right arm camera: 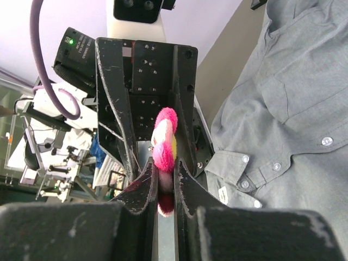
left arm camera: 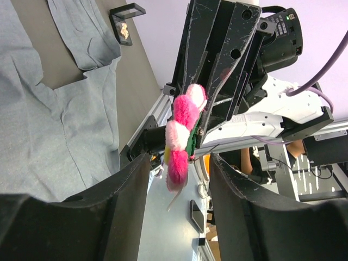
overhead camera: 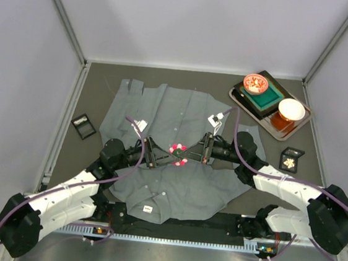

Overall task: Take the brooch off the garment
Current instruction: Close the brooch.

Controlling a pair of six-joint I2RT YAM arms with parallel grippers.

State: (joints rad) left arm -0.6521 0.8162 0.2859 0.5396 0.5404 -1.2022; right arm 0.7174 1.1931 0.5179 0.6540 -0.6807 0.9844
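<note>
Brooch (overhead camera: pixel 178 151) is the pink and white fluffy one. It's up in the air between my two claws, over the middle of the shirt (overhead camera: pixel 155 194), and going by the wrist views it isn't touching the cloth.

Left to right then. The left claw (left arm camera: pixel 179 160) is spread, with its fingers (left arm camera: pixel 109 217) either side of the brooch and a gap on both sides, so it's carrying nothing. That leaves everything on the right claw (right arm camera: pixel 165 168), which is pinching the fluff at one end, pressed nearly together.

My worry is that fluff squashes, so the grip is soft. A quick swing could let the brooch slide out and drop onto the shirt.

Also, a thin bit hangs off its lower end in the left wrist view, and I can't tell if it's pin or thread. If it's an open pin and I carry it low, it could catch the cloth and drag the shirt along.

The claws are nose to nose too, so backing the left one off crooked could knock the brooch loose. Far right there's a tray (overhead camera: pixel 245 107) I could clip on the way.
</note>
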